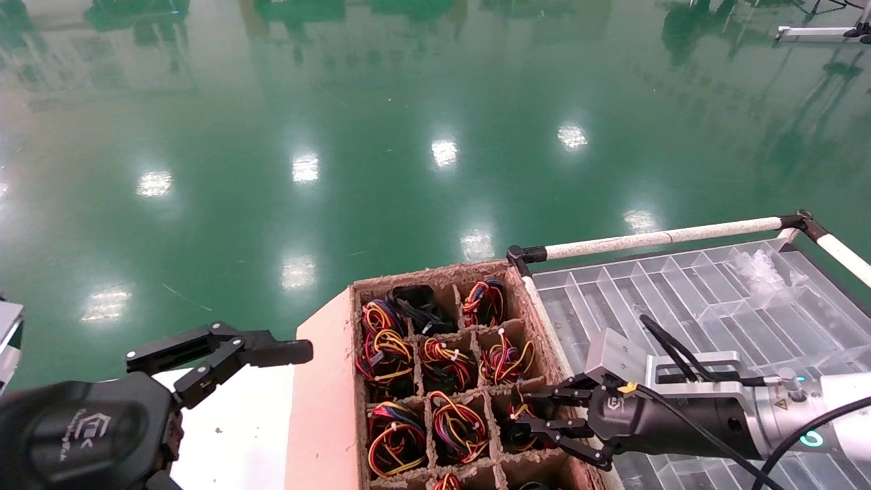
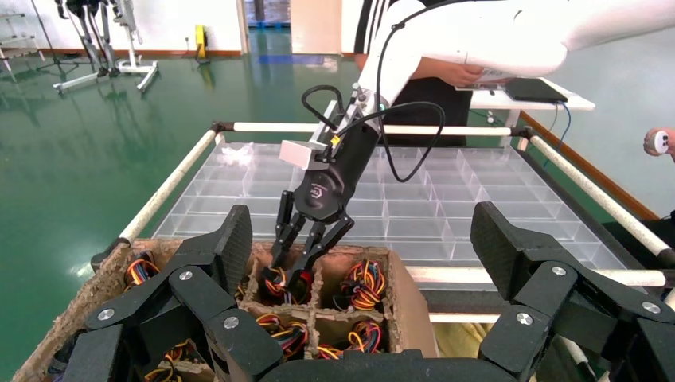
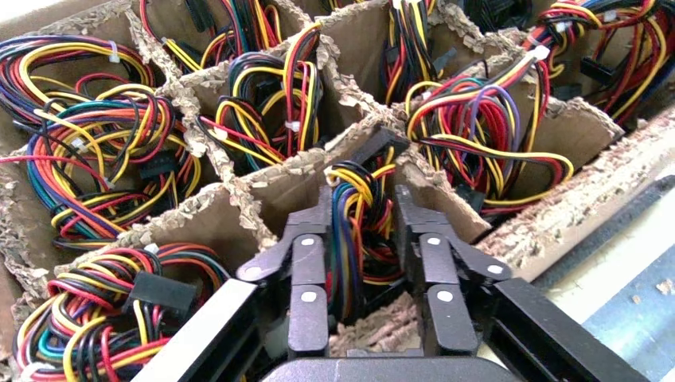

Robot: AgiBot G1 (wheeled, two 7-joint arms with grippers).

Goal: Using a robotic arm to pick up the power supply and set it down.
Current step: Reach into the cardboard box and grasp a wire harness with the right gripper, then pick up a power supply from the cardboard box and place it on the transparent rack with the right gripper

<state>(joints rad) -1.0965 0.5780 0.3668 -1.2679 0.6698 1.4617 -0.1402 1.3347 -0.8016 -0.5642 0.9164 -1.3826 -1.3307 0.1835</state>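
Observation:
A pulp cardboard crate [image 1: 326,381] has cells, each filled with a tied bundle of red, black and yellow wires. My right gripper [image 1: 525,411] reaches down into a cell at the crate's right edge. Its fingers press on both sides of the wire bundle of one power supply [image 3: 358,231], so the right gripper [image 3: 362,195] is shut on it. The supply's metal box is hidden down in the cell. In the left wrist view the right gripper [image 2: 288,274] has its tips inside that cell. My left gripper [image 1: 218,347] hangs wide open left of the crate, holding nothing.
A clear plastic divider tray [image 1: 680,299] lies right of the crate, framed by white tube rails [image 1: 667,237]. Other wire bundles [image 3: 95,143] fill the neighbouring cells behind ragged cardboard walls. Green floor lies beyond. A person stands behind the tray [image 2: 446,87].

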